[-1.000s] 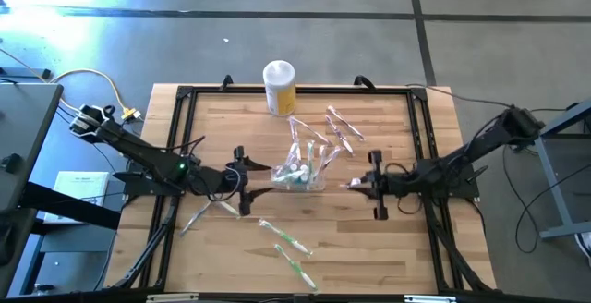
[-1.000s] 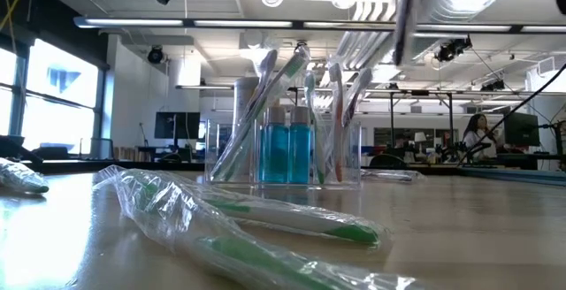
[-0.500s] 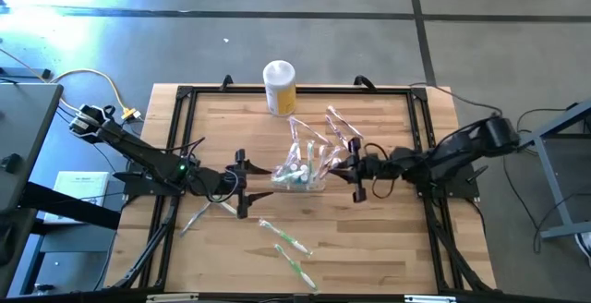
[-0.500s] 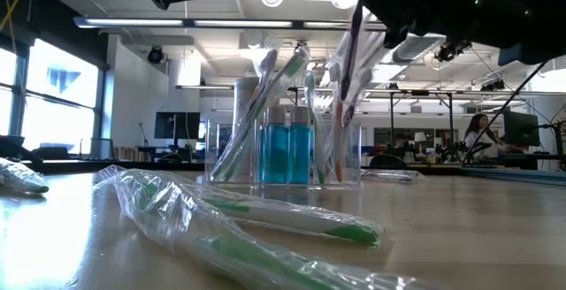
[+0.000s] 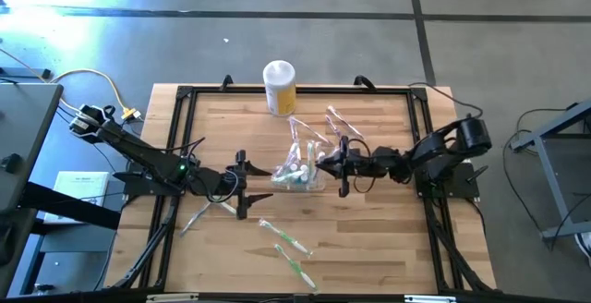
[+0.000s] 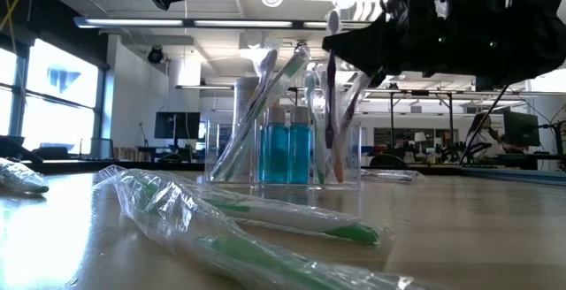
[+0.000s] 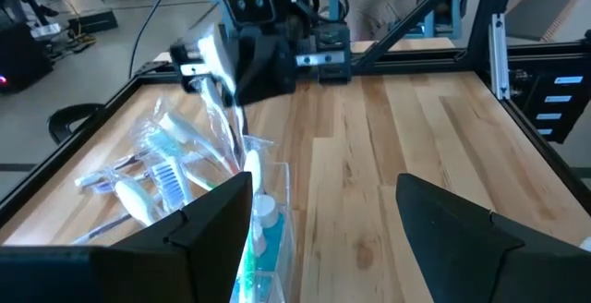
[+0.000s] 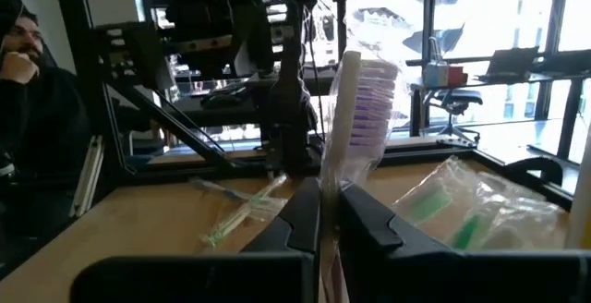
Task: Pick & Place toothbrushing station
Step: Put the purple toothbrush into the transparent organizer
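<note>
Tabletop: toothbrushing station (image 5: 302,175) upright, brushes pointing up.

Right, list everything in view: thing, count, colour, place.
toothbrushing station: one, clear, table centre, holding bagged toothbrushes and blue bottles.
yellow canister: one, white lid, table's far edge.
green toothbrushes: two, bagged, near side of the table.
pink toothbrushes: two, bagged, right of the canister.
toothbrushes: two, bagged, under the left arm.
purple toothbrush: one, gripped over the station.
person: one, dark clothes, beside the table.
left gripper: jaws open, left of the station.
right gripper: jaws shut on the purple toothbrush.
</note>
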`<state>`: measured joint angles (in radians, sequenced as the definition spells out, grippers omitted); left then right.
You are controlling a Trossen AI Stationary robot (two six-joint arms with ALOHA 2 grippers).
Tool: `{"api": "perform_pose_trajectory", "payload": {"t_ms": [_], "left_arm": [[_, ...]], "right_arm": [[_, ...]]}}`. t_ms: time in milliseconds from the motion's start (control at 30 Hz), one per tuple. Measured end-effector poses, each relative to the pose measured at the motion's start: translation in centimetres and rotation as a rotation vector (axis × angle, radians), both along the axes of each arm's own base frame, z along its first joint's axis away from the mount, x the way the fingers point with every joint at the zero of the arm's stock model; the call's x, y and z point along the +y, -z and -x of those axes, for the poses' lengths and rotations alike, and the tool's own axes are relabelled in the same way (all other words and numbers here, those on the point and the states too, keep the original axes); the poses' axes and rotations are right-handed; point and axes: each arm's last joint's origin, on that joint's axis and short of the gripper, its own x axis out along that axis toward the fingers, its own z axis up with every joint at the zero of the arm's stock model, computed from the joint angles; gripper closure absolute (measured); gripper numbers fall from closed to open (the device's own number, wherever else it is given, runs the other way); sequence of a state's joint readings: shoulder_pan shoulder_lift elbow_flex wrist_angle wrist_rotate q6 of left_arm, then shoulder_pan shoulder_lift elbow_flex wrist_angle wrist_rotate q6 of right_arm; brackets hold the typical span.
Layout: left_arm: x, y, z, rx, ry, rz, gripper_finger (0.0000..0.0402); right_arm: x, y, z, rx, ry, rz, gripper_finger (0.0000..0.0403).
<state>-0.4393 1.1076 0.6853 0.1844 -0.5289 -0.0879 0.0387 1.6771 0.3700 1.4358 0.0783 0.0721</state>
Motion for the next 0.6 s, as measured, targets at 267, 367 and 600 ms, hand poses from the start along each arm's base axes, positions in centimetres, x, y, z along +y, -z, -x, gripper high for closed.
{"api": "perform_pose_trajectory", "payload": {"t_ms": [267,367,600], "left_arm": [[0.0,0.0,0.0,0.003,0.004,0.001,0.0139],[0.0,0.1,0.0,0.016,0.004,-0.005,0.0139],[0.1,0.6,0.1,0.058,-0.004,0.014,0.0139]], "right_arm": [[-0.1,1.3,-1.0,0.045,0.047,-0.115,0.0391],[0.0,1.6,-1.0,0.067,0.095,-0.119,0.0387],[0.5,2.1,-1.0,0.126,0.093,-0.078,0.0350]]}}
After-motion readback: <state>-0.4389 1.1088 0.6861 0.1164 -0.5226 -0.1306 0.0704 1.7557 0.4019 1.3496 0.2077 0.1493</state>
